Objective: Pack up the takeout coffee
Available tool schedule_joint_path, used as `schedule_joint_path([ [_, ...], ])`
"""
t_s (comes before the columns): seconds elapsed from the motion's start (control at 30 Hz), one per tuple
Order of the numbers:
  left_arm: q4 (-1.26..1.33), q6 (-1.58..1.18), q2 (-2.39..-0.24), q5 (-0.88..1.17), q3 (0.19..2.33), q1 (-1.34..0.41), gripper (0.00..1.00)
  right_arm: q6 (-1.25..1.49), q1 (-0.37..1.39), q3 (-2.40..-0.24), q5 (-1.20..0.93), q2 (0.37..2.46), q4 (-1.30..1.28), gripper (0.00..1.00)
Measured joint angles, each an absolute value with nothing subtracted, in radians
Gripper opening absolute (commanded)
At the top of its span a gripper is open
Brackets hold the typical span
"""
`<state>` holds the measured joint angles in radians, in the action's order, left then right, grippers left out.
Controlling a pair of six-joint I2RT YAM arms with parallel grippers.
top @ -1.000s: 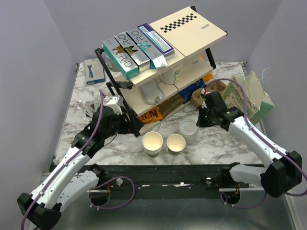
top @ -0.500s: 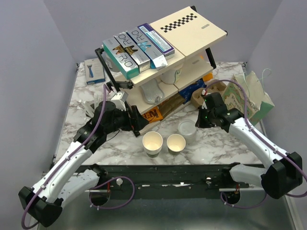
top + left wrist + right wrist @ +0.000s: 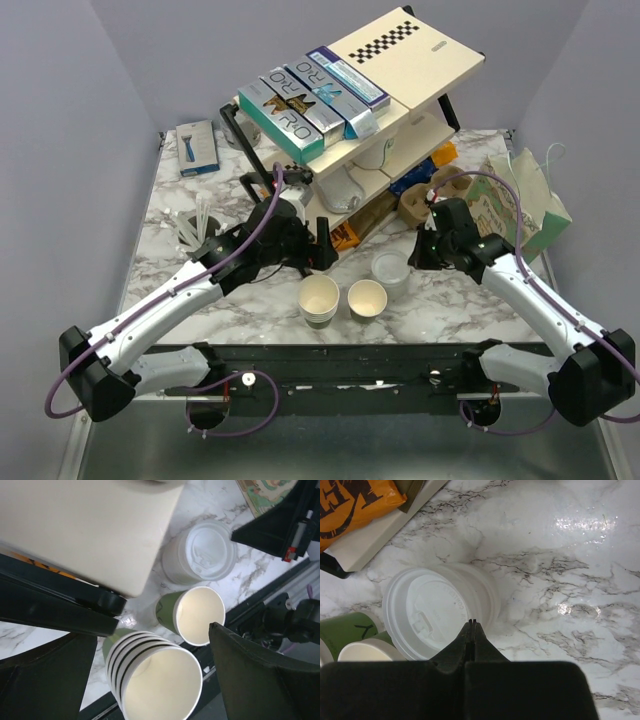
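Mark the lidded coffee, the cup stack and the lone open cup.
lidded coffee (image 3: pixel 437 611), right wrist view, lid centre
cup stack (image 3: pixel 162 690), left wrist view, inside top cup
lone open cup (image 3: pixel 200 612), left wrist view, inside

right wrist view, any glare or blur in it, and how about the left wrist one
Right wrist: bright glare patches on the white marble tabletop; the round white plastic lid is sharp. Left wrist: the camera's own dark fingers look soft and shadowed; the stacked cream paper cups are crisp.
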<state>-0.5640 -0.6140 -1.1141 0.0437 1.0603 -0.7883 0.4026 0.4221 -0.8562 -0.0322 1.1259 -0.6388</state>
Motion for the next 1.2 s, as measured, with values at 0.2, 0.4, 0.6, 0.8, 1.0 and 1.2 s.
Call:
schedule_joint_path([
  [0.2,-0.601,-0.645,-1.115,-0.131,1.061,-0.796,0.99,0.403,0.419,-0.856,-0.044,1.129,-0.622,0.01],
  [0.4,-0.66,-0.693,-1.169,-0.302,1.081,-0.783,0.99,0.404,0.419,-0.844,-0.049,1.13,-0.611,0.01],
  [0.6,-0.708,-0.773,-1.188,-0.416,1.099,-0.72,0.98,0.411,0.419,-0.837,-0.054,1.129,-0.6,0.01],
  [0.8,-0.68,-0.788,-1.181,-0.459,1.085,-0.517,0.98,0.411,0.419,-0.825,-0.057,1.125,-0.589,0.01],
  [1.0,-0.625,-0.771,-1.258,-0.459,1.124,-0.389,0.98,0.411,0.419,-0.813,-0.062,1.125,-0.583,0.01],
  [1.2,-0.61,-0.752,-1.41,-0.448,1.232,-0.284,0.99,0.411,0.418,-0.811,-0.066,1.125,-0.572,0.01],
])
